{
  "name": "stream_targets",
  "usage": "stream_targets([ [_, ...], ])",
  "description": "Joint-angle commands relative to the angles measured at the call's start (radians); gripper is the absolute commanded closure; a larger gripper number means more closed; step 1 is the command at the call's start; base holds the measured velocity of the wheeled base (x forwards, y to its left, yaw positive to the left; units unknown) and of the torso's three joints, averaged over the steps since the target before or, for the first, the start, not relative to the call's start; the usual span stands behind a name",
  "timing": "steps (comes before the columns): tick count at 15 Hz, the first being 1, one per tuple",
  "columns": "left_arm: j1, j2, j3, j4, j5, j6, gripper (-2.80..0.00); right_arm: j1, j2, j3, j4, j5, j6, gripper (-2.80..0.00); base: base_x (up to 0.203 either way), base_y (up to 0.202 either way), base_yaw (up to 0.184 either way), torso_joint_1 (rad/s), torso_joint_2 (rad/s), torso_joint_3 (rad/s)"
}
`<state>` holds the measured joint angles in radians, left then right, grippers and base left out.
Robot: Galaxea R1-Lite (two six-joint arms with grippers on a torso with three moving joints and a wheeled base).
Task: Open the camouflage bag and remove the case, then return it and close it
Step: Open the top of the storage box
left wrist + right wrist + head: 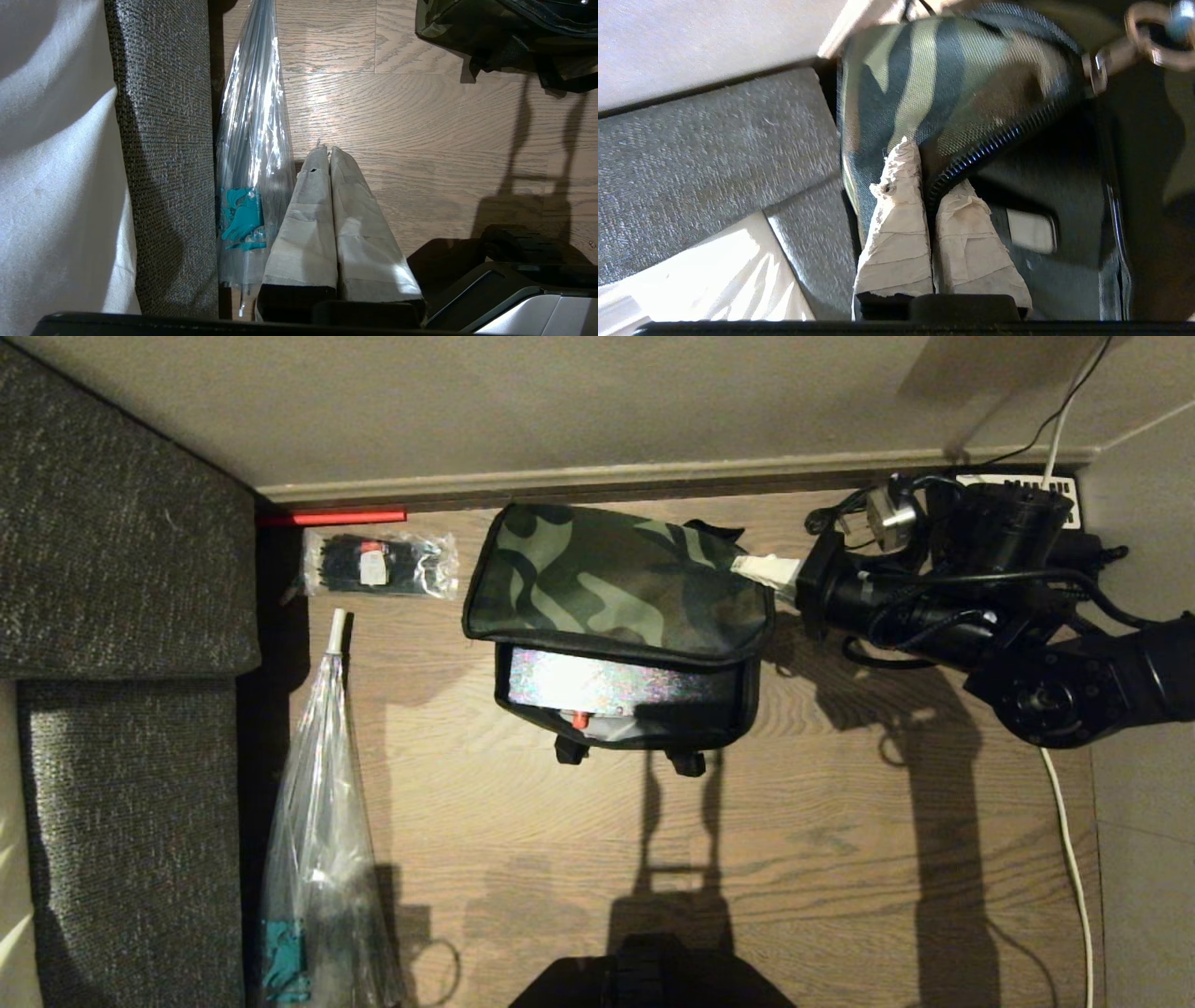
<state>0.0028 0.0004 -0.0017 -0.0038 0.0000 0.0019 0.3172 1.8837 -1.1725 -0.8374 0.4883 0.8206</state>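
The camouflage bag (616, 579) stands on the wooden floor near the wall. Its lid is raised at the front. Under the lid shows the case (607, 686), with a small red latch (580, 719). My right gripper (758, 569) reaches in from the right and is shut on the lid's edge. In the right wrist view its taped fingertips (901, 163) pinch the lid's zipper rim (994, 140), with the dark case (1064, 196) below and the metal zipper clip (1134, 42) hanging beyond. My left gripper (327, 151) is shut on nothing, parked low over the floor.
A grey sofa (121, 569) lines the left side. Beside it lies a long clear folded umbrella (322, 859). A packet of black ties (378, 565) and a red rod (336, 516) lie by the wall. A white cable (1074, 859) runs along the right.
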Motion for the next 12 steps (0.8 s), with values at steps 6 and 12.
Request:
stream_targets([
  [6, 0.000, -0.002, 0.000, -0.001, 0.000, 0.000, 0.00, -0.014, 0.018, -0.055, -0.032, -0.006, 0.072, -2.80, 0.000, 0.000, 0.000, 0.000, 0.00, 0.000],
  [12, 0.000, -0.002, 0.000, -0.001, 0.000, 0.000, 0.00, -0.058, 0.026, -0.123, -0.096, -0.007, 0.160, -2.80, 0.000, 0.000, 0.000, 0.000, 0.00, 0.000],
])
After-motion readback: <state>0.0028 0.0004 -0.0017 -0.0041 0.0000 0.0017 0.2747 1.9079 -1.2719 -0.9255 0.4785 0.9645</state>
